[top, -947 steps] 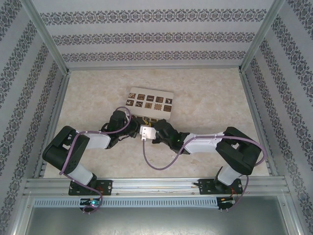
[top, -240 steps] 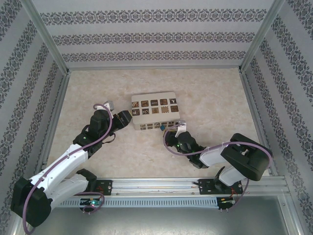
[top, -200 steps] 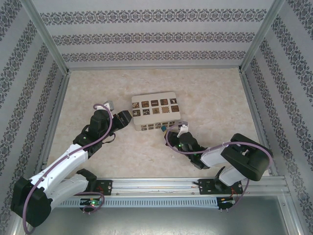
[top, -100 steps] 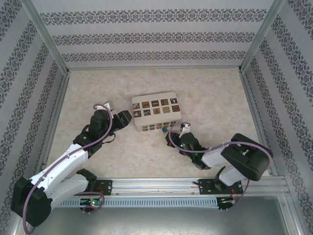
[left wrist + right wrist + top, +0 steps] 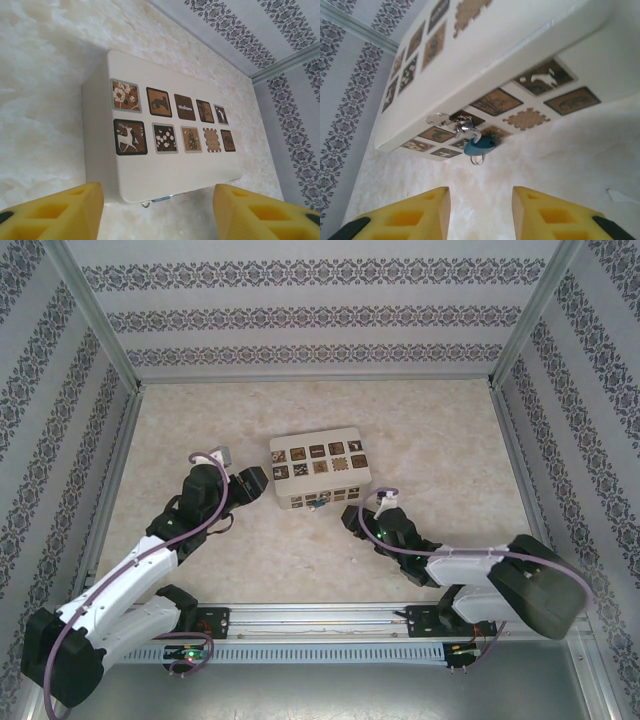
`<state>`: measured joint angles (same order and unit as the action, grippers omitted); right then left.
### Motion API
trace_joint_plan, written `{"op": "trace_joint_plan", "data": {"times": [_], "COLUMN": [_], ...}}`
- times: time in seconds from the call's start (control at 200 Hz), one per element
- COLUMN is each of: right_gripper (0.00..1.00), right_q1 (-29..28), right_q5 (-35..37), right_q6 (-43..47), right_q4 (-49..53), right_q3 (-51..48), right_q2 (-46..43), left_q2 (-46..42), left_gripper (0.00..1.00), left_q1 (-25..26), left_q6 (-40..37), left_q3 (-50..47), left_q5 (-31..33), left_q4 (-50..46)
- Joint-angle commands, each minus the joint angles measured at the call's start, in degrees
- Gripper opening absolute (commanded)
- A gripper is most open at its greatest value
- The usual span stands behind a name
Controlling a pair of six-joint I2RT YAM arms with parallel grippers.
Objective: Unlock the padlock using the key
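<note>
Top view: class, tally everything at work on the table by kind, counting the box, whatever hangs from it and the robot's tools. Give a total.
Box: 1
Padlock: 1
Tools: 2 (left tool, right tool)
Total: 4

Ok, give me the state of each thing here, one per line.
Box, lid down.
Padlock, hanging on the box's front; locked or not, cannot tell.
Left gripper, open, empty.
Right gripper, open, empty, short of the padlock.
</note>
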<state>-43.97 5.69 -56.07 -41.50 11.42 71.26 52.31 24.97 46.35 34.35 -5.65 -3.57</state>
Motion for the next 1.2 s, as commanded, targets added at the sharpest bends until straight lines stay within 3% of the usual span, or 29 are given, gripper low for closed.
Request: {"op": "trace_joint_plan", "data": {"times": [0.0, 0.185, 0.385, 0.734, 1.194], "right_gripper": [0.45, 0.64, 0.98, 0.98, 0.98], "right_q1": [1.99, 7.82, 13.46, 16.89, 17.67], "right_q5": [0.23, -5.2, -12.84, -22.9, -26.93], "right_q6": [4.42, 6.11, 5.93, 4.47, 5.06], "right_q4": [9.37, 15.37, 17.59, 13.11, 4.23], "right_q3": [1.13, 0.75, 0.62, 4.25, 12.64], "right_q2": [-5.86, -14.45, -18.27, -10.87, 5.58], "left_q2": [-0.64, 1.95, 8.5, 23.64, 38.76], "left_gripper": [0.65, 0.79, 0.85, 0.82, 0.67], "left_q1": [-1.21, -2.66, -6.38, -10.53, -10.46], "left_q6": [-2.79, -5.56, -6.77, -7.94, -6.53], "left_q3": [2.1, 4.24, 7.24, 12.03, 16.48], "left_q5": [1.0, -1.57, -10.23, -21.38, -26.91], "left_q4": [-2.79, -3.71, -3.03, -0.97, 0.06]}}
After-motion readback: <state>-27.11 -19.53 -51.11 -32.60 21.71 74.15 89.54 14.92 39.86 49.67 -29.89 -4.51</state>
